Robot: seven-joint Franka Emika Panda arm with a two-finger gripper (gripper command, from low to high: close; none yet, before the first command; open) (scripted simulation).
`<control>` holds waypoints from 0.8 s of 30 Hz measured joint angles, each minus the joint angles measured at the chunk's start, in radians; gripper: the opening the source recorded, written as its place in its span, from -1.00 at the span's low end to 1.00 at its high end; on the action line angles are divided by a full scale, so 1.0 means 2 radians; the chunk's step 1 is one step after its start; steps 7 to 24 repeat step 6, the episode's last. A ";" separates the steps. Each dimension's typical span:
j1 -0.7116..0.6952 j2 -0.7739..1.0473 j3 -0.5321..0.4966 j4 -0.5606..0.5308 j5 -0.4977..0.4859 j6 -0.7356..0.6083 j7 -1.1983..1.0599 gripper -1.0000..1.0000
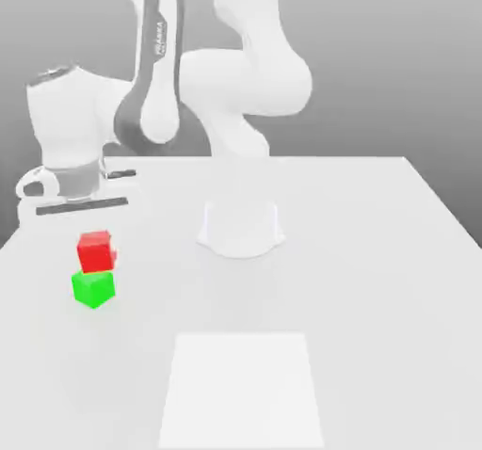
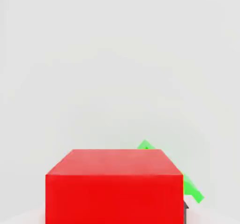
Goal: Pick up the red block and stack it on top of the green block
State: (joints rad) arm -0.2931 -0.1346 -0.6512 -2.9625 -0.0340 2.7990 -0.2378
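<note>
Red block (image 1: 95, 250) directly above green block (image 1: 93, 288) at the exterior view's left side of the white table (image 1: 377, 297), seemingly resting on it or just over it, slightly askew. Jaws clamped on the red block, fingers rendered near invisible under the white hand (image 1: 68, 170). Stacking step nearly done. Next, judged: settle squarely, release, lift straight away.

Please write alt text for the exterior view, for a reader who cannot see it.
A red block sits on top of a green block near the exterior view's left side of a white table. The white robot arm bends toward that side, its hand above and behind the stack. A pale square patch lies at the table's near edge.
</note>
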 joint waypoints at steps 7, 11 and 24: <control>0.025 0.036 -0.007 0.001 0.058 0.026 -0.039 -1.00; 0.025 0.036 -0.007 0.001 0.058 0.026 -0.039 -1.00; 0.025 0.036 -0.007 0.001 0.058 0.026 -0.039 -1.00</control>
